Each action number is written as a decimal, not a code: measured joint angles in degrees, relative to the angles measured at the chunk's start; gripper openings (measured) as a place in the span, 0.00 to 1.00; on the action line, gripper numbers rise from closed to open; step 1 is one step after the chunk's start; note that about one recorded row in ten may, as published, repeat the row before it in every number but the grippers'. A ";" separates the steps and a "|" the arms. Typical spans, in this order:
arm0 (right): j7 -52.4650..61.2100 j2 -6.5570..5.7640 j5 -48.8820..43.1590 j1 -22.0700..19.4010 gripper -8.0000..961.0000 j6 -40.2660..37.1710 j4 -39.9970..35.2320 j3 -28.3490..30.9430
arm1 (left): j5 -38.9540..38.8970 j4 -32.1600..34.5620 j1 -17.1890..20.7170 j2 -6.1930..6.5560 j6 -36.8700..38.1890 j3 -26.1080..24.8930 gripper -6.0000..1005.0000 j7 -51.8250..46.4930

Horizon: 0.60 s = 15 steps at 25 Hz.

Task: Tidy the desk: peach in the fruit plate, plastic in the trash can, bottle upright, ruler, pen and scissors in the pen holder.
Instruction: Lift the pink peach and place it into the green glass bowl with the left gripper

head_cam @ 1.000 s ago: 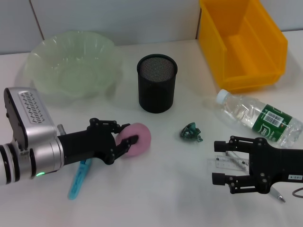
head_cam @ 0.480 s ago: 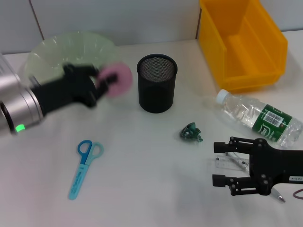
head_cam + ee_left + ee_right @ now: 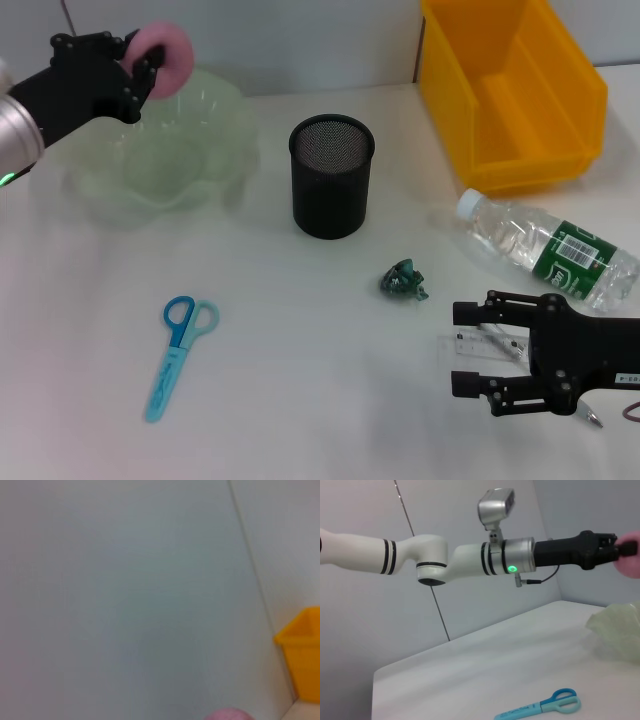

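White desk surface (image 3: 300,380) meets a pale grey wall at the top of the head view. Upper left: the left gripper (image 3: 135,60), closed on the round pink peach (image 3: 165,45), above the translucent green fruit plate (image 3: 190,150). Centre: black mesh pen holder (image 3: 332,176); upper right: yellow plastic bin (image 3: 510,90). Lower left: blue scissors (image 3: 178,355). A crumpled green plastic scrap (image 3: 403,280) lies mid-frame. Right: a clear bottle (image 3: 545,250) on its side. Lower right: the right gripper (image 3: 478,345), fingers spread and empty, over a clear ruler (image 3: 480,345).

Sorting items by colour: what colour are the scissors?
Blue scissors, light and darker shades; clearest in the head view.
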 joint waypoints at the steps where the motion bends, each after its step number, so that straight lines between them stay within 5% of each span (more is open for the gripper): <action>1: 0.00 0.00 0.00 0.00 0.82 0.00 0.00 0.00 | 0.00 0.00 0.00 0.00 0.00 0.00 0.21 0.00; 15: 0.63 -0.01 -0.25 0.27 0.82 -0.05 0.01 -0.14 | -0.13 -1.95 -1.49 0.00 -4.10 0.42 0.51 -1.02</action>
